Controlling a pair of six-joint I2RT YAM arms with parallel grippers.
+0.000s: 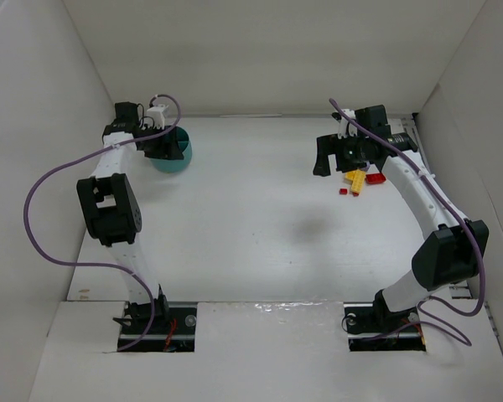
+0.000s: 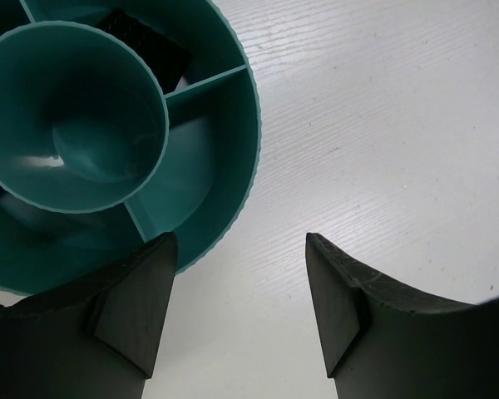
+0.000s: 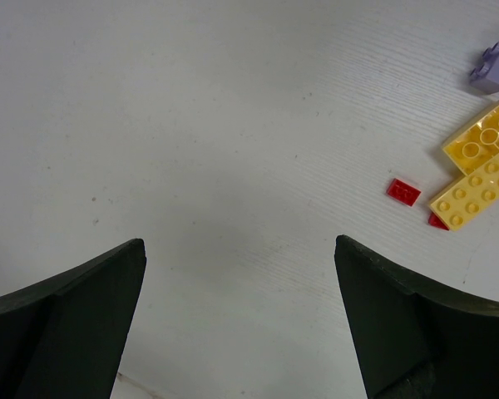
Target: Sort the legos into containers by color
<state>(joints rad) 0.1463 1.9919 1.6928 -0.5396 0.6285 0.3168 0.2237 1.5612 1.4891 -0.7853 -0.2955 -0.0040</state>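
Legos point(image 1: 358, 180) are lying in a small cluster on the right side of the white bench point(image 1: 260, 218), well apart from the teal bowl point(image 1: 174, 157) at the far left, and a black one is showing in one of the bowl's compartments that are in view. The right jaws are standing as wide as they go with nothing between them, hovering over bare bench with the bricks off to one side. In the right wrist view two yellow plates point(image 3: 481, 166) are resting against each other, a pale purple brick point(image 3: 495, 66) is sitting just beyond them, and a tiny red tile point(image 3: 403, 192) is lying on its own nearest the jaws. The left jaws are standing part open and holding nothing, hanging just beside the bowl's rim point(image 2: 248, 179).

So the next pick is looking like the job in hand. To do it well, I'm thinking the right arm should be sliding across until one brick sits squarely between the fingers, and the purple brick, standing taller, is looking like the easier grip. The red tile is flat and likely to slip. The yellow pair are touching, so a careless close risks dragging both
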